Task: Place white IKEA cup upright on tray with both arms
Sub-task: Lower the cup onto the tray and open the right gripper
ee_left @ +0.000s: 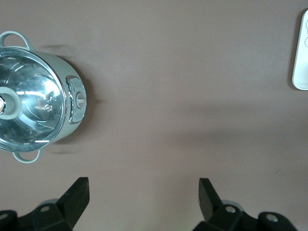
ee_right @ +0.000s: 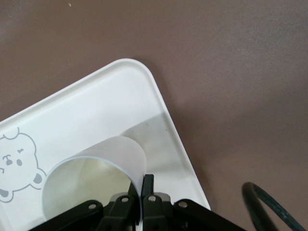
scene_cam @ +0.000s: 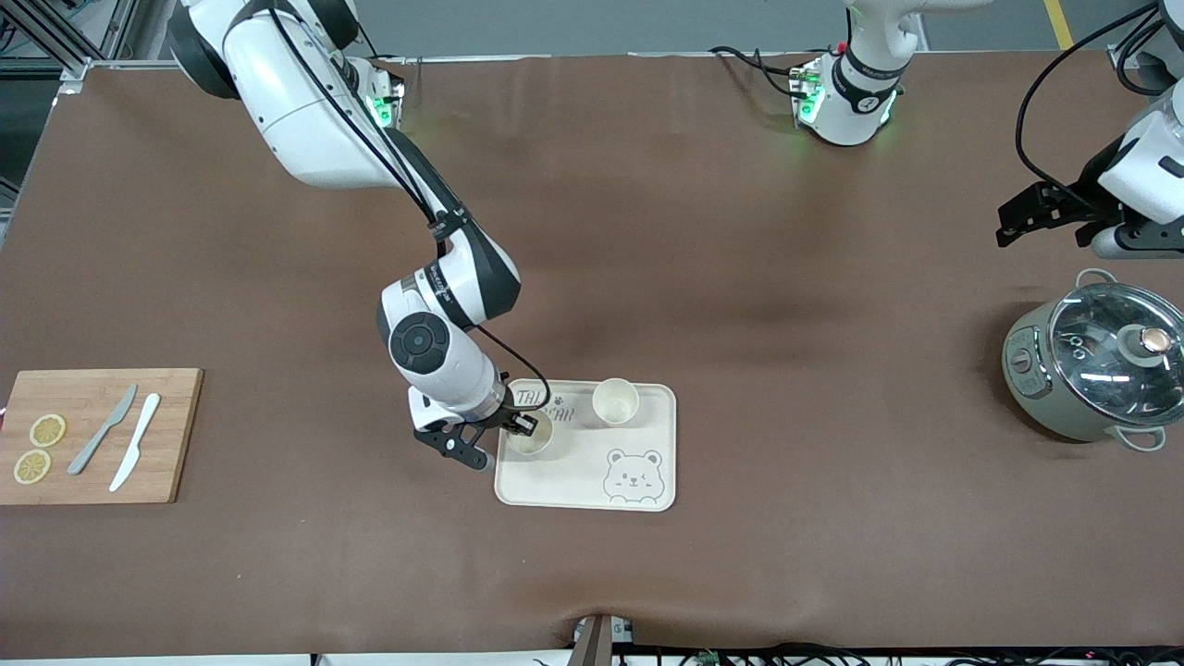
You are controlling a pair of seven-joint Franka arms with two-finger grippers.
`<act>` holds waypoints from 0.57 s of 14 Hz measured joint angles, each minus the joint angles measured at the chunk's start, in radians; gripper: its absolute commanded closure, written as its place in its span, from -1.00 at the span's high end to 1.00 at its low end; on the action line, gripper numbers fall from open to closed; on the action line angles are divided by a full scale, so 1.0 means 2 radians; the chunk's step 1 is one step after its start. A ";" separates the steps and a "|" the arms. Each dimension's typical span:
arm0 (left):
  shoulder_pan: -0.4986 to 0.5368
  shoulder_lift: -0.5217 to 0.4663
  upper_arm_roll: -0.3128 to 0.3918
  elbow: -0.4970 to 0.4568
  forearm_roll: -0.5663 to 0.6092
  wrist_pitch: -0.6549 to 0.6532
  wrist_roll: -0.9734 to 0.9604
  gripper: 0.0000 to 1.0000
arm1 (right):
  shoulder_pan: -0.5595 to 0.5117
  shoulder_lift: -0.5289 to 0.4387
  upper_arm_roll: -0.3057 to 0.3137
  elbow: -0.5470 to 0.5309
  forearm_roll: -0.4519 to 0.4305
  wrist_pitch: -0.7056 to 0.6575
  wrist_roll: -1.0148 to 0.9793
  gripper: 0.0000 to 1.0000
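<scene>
Nearest the front camera lies the tray (scene_cam: 647,412), a flat cream rectangle with rounded corners and a raised rim, printed with grey lettering and a cartoon bear face (scene_cam: 633,475). Two white cups stand upright on it. One cup (scene_cam: 615,401), round with a smooth matte wall, stands free by the tray's edge farthest from the camera. The other cup (scene_cam: 530,437) is at the tray's end toward the right arm, and its thin curved wall is pinched between the fingers of the right gripper (scene_cam: 501,435), which are closed tight on the rim; the right wrist view shows one black finger inside the cup and one outside.

Glossy and white with black joint caps, the right arm (scene_cam: 435,342) reaches down to the tray. The left gripper (scene_cam: 1041,215) waits in the air over the table's left-arm end, its two blunt black fingers (ee_left: 77,192) spread wide and holding nothing. Just nearer the camera sits a round grey-green pot (scene_cam: 1091,370) with loop handles and a shiny glass lid.

At the right arm's end lies a wooden cutting board (scene_cam: 176,435) carrying two lemon slices (scene_cam: 39,448), a grey knife (scene_cam: 103,429) and a white knife (scene_cam: 135,441). Smooth brown covering spans the table (scene_cam: 740,231).
</scene>
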 measured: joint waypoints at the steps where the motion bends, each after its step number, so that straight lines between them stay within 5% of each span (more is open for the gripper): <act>1: 0.000 0.000 0.000 0.000 0.000 0.000 0.000 1.00 | 0.000 0.000 0.000 0.000 0.000 0.000 0.000 -1.00; 8: -0.002 0.000 -0.001 0.000 0.000 0.000 0.000 1.00 | 0.001 0.008 -0.001 0.000 -0.015 0.004 0.008 -1.00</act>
